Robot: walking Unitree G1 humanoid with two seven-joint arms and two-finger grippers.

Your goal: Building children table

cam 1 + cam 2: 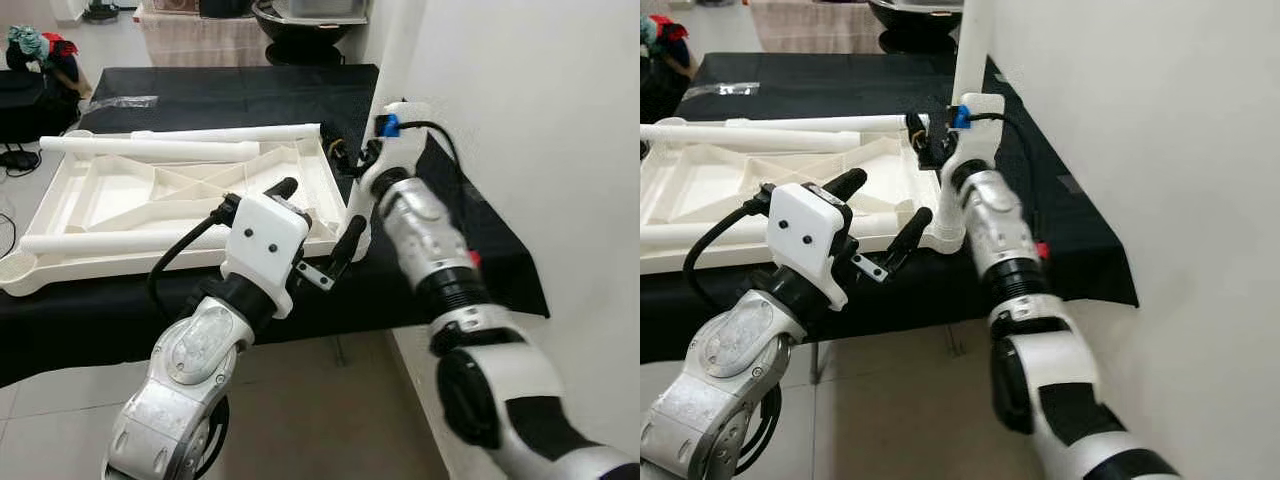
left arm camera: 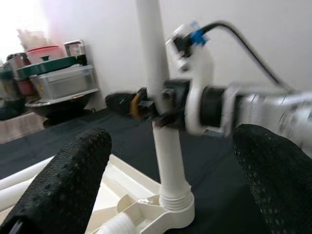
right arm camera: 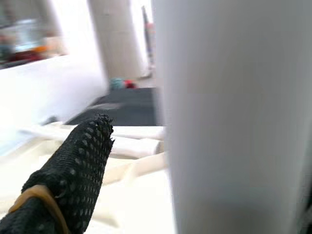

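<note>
A white plastic child's tabletop [image 1: 130, 195] lies upside down on a black-covered table [image 1: 230, 95]. At its near right corner a white table leg [image 1: 971, 50] stands upright in a corner socket [image 1: 948, 236]. My right gripper [image 1: 923, 138] is open around this leg partway up, also seen in the left wrist view as the right gripper [image 2: 141, 105] around the leg [image 2: 155, 63]. My left gripper [image 1: 318, 214] hovers open just before the tabletop's near edge, left of the socket, holding nothing.
Loose white legs [image 1: 160, 148] [image 1: 110, 241] lie across the tabletop. A white wall [image 1: 540, 120] rises close on the right. The black table's front edge [image 1: 100, 330] overhangs tiled floor. Bowls and containers [image 2: 58, 78] sit beyond the table's far end.
</note>
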